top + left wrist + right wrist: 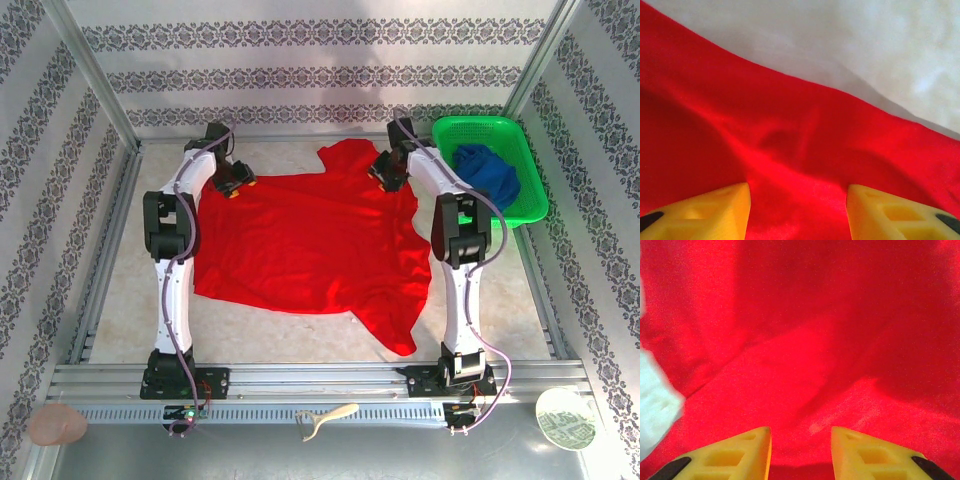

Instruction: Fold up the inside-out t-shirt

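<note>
The inside-out t-shirt (300, 240) lies spread on the table, plain red side up, with one sleeve trailing toward the front right. My left gripper (237, 183) sits at the shirt's far left corner. In the left wrist view its yellow fingers (720, 212) stand well apart over the red cloth (790, 135), with the gripper (797, 200) open just inside the hem. My right gripper (385, 176) moves above the shirt's far right part. Its jaws stand apart, so the gripper (801, 440) is partly open, with a soft ridge of cloth (805, 340) running between the fingers.
A green basket (530, 200) at the back right holds a dark blue garment (490, 172). Bare pale tabletop (130, 300) lies left of the shirt and beyond its hem (865, 45). Metal frame posts and patterned walls enclose the table.
</note>
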